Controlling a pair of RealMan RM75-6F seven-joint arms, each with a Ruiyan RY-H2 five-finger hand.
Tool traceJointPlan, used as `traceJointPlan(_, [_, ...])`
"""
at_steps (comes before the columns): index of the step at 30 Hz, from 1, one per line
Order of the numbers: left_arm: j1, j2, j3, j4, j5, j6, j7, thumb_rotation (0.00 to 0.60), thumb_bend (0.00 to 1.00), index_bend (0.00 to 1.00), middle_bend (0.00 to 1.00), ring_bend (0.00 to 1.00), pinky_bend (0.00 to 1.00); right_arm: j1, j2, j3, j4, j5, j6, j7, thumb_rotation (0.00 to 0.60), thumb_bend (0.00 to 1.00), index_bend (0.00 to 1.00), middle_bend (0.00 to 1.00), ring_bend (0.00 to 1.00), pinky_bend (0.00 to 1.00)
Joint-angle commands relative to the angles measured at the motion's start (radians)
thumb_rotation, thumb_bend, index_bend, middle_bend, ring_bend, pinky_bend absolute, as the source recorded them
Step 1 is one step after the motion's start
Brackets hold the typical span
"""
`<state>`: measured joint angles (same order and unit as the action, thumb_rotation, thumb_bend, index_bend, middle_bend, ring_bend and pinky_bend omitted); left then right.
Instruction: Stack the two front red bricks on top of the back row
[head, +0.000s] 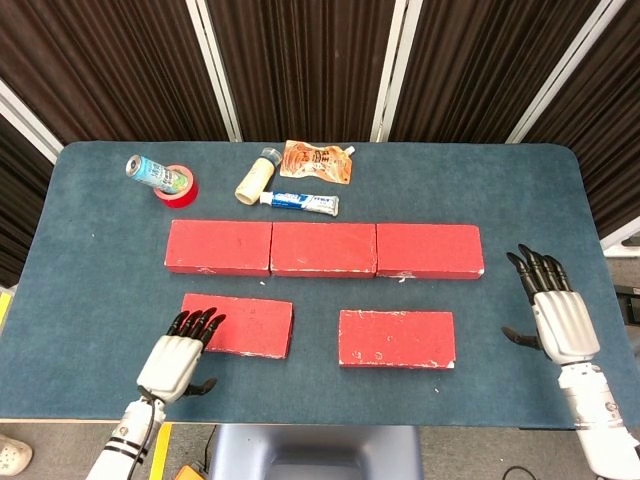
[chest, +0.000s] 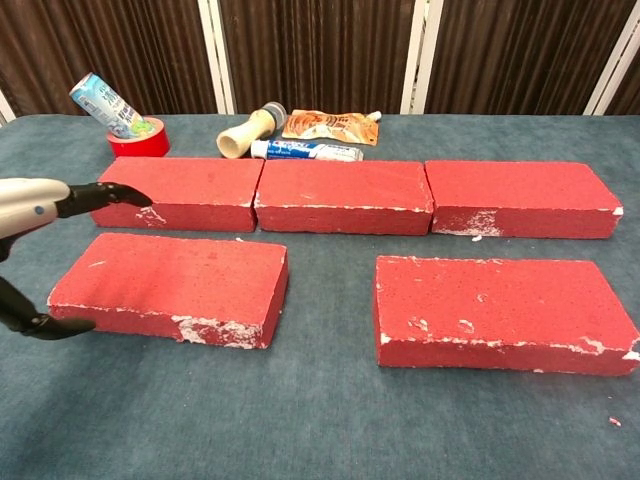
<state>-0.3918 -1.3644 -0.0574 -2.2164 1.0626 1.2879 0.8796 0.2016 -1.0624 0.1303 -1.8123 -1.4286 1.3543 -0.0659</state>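
Head view: left hand (head: 178, 357), fingers spread and empty, over near-left corner of front-left brick (head: 238, 325); right hand (head: 556, 316) spread, well right of front-right brick (head: 397, 338).

Gap between your front bricks (head: 236, 325) (head: 396, 338): open bench (head: 315, 345) | back row (head: 323, 249) blocks beyond, bricks touching

Three red bricks lie flat, end to end and touching, forming the back row (head: 323, 249) across the middle of the table. In front, well apart from each other, lie two more red bricks with chipped, whitish edges: the front left brick (head: 237, 325), slightly skewed, and the front right brick (head: 396, 338), both flat.
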Motion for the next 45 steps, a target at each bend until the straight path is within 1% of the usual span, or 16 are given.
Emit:
traceJointPlan(1, [-0.030,-0.053,-0.017,-0.006,-0.046,0.039,0.061,0.600,0.21,0.00,0.00,0.00,0.00,-0.001,-0.001,-0.001,0.000,0.002,0.003,-0.001,0.600,0.00,0.00,0.08,0.05,0.00])
traceJointPlan(6, [-0.065,-0.111,-0.033,-0.012,-0.090,0.056,0.099,0.600,0.21,0.00,0.00,0.00,0.00,-0.001,0.002,-0.005,-0.003,0.003,0.001,0.000,0.600,0.00,0.00,0.08,0.05,0.00])
traceJointPlan(9, [-0.098,-0.140,-0.058,-0.002,-0.130,0.054,0.117,0.600,0.21,0.00,0.00,0.00,0.00,0.002,0.003,-0.006,-0.008,0.005,-0.002,-0.004,0.600,0.00,0.00,0.08,0.05,0.00])
traceJointPlan(12, [-0.146,-0.168,-0.098,0.021,-0.198,0.046,0.143,0.600,0.22,0.00,0.00,0.00,0.00,0.004,0.006,-0.008,-0.015,0.007,-0.005,-0.014,0.600,0.00,0.00,0.08,0.05,0.00])
traceJointPlan(15, [-0.185,-0.185,-0.127,0.046,-0.252,0.034,0.154,0.600,0.21,0.00,0.00,0.00,0.00,0.004,0.006,-0.010,-0.020,0.009,-0.006,-0.021,0.600,0.00,0.00,0.08,0.05,0.00])
traceJointPlan(20, [-0.242,-0.209,-0.160,0.086,-0.338,0.015,0.148,0.600,0.22,0.00,0.00,0.00,0.00,0.003,0.007,-0.011,-0.028,0.015,-0.004,-0.030,0.600,0.00,0.00,0.08,0.05,0.00])
traceJointPlan(26, [-0.292,-0.219,-0.171,0.122,-0.394,0.003,0.133,0.600,0.22,0.00,0.00,0.00,0.00,0.001,0.014,-0.014,-0.043,0.012,0.003,-0.046,0.600,0.00,0.00,0.08,0.05,0.00])
traceJointPlan(31, [-0.320,-0.224,-0.167,0.146,-0.427,0.006,0.120,0.600,0.22,0.00,0.00,0.00,0.00,0.001,0.017,-0.016,-0.051,0.013,0.005,-0.055,0.600,0.00,0.00,0.08,0.05,0.00])
traceJointPlan(36, [-0.346,-0.225,-0.164,0.188,-0.454,-0.012,0.094,0.600,0.21,0.00,0.00,0.00,0.00,0.005,0.015,-0.016,-0.050,0.020,-0.003,-0.062,0.600,0.00,0.00,0.08,0.05,0.00])
traceJointPlan(40, [-0.367,-0.220,-0.157,0.233,-0.471,-0.039,0.078,0.600,0.22,0.00,0.00,0.00,0.00,0.008,0.015,-0.016,-0.051,0.024,-0.008,-0.065,0.600,0.00,0.00,0.08,0.05,0.00])
traceJointPlan(45, [-0.381,-0.215,-0.133,0.276,-0.496,-0.069,0.052,0.600,0.21,0.00,0.00,0.00,0.00,0.009,0.012,-0.015,-0.047,0.030,-0.008,-0.069,0.600,0.00,0.00,0.08,0.05,0.00])
